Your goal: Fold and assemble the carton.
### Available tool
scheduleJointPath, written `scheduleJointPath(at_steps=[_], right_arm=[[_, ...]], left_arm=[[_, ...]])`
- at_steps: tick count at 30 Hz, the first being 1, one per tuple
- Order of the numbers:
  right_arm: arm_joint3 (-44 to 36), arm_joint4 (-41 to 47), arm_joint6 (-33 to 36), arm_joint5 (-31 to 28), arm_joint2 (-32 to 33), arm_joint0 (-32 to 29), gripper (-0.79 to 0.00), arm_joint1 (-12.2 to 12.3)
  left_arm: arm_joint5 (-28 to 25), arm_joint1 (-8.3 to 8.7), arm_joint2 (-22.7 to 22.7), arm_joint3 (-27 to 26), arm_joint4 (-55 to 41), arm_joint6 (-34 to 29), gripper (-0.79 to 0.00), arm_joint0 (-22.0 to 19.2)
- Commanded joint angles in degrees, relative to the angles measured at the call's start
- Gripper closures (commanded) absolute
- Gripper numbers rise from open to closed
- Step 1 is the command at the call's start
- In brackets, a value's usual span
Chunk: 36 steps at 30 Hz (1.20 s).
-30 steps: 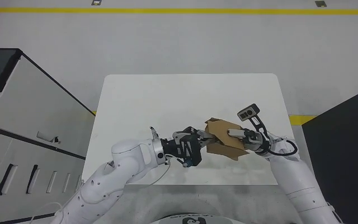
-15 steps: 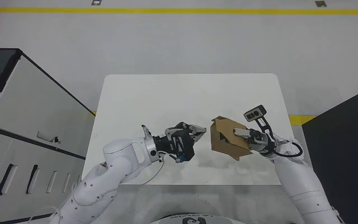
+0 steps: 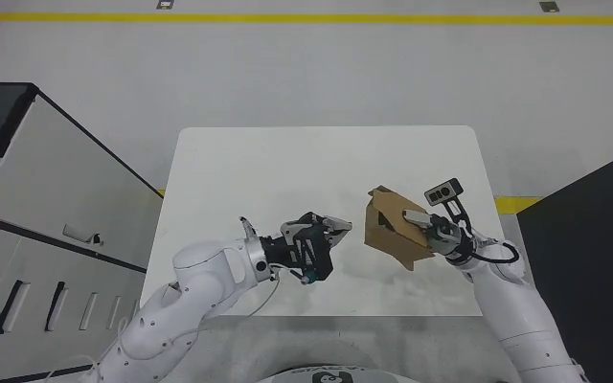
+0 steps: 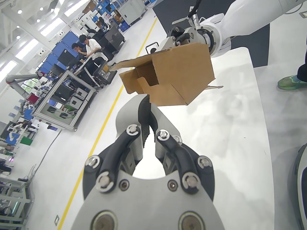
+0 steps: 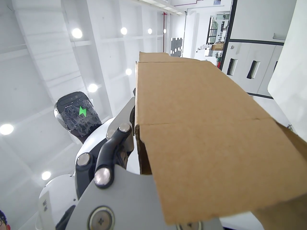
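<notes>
A brown cardboard carton (image 3: pixel 391 230), partly folded with one end open and flaps loose, hangs just above the white table (image 3: pixel 287 163) at its right side. My right gripper (image 3: pixel 423 223) is shut on the carton's right wall; in the right wrist view the carton (image 5: pixel 203 125) covers part of the gripper (image 5: pixel 141 144). My left gripper (image 3: pixel 337 230) sits a short way left of the carton, shut and holding nothing. In the left wrist view its fingertips (image 4: pixel 146 118) press together just short of the carton's open end (image 4: pixel 172 72), with the table (image 4: pixel 239 125) beneath.
A dark-topped cabinet (image 3: pixel 38 191) stands left of the table and a dark panel (image 3: pixel 575 230) to its right. The table's far half and left side are bare white surface. A yellow floor line (image 3: pixel 306 18) runs beyond the table.
My left gripper has drawn back from the carton to the left. The right gripper has carried the carton slightly to the right and turned it.
</notes>
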Motion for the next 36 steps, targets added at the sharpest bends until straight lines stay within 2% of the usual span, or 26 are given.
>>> scheduleJointPath(at_steps=[1,14,24,36], right_arm=[[0.0,0.0,0.0,0.0,0.0,0.0,0.0,0.0],[-1.0,-3.5,-4.4,-0.4,-0.1,0.3,0.0,-0.1],[-0.9,-4.7,-2.5,-0.5,-1.4,1.3,0.0,-0.3],[-0.4,-3.8,0.4,0.1,-2.4,2.2,0.0,-0.5]], left_arm=[[0.0,0.0,0.0,0.0,0.0,0.0,0.0,0.0],[0.6,-0.2,1.7,-1.8,0.3,-0.3,0.0,-0.2],[1.2,-0.77,5.5,-0.5,2.7,-1.2,0.0,-2.0],[0.5,-1.12,7.2,0.7,3.3,-0.4,0.0,-3.8]])
